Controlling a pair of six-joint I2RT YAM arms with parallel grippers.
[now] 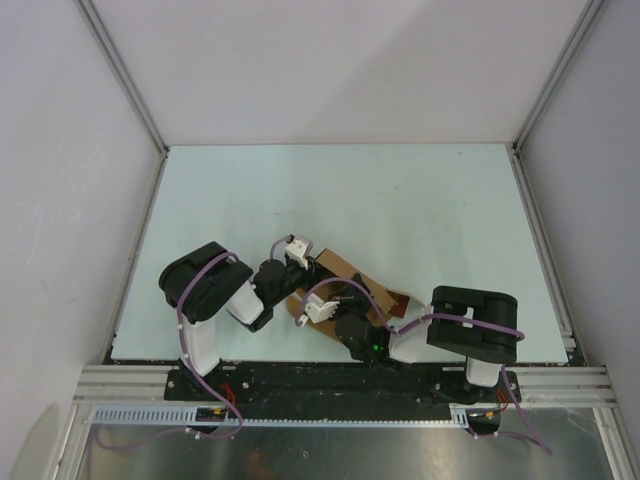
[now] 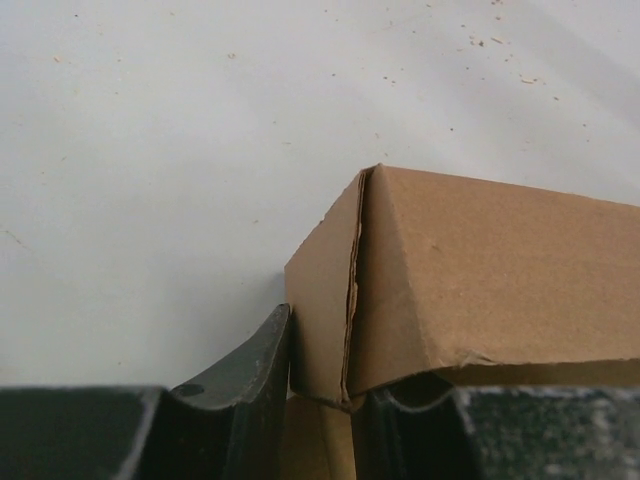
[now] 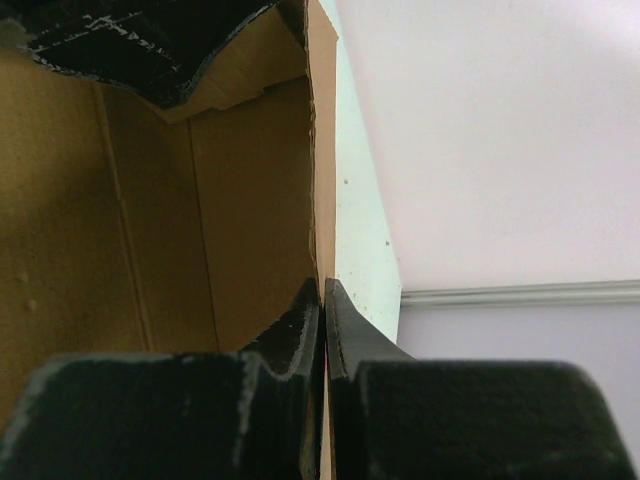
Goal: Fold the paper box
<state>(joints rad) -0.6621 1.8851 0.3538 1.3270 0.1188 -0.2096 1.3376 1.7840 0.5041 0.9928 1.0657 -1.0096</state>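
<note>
Here the box (image 1: 340, 268) sits on the counter (image 1: 400, 200) near the arm bases. The right end effector (image 3: 323, 300) pinches its wall; left end effector (image 2: 320, 360) straddles a corner, grip unclear.

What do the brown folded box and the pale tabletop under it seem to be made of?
The brown folded box looks like matte kraft cardboard: ragged fibrous cut edges, a creased corner seam. The pale flat tabletop is smooth, matte, lightly speckled; perhaps laminate or painted board, unclear.
</note>
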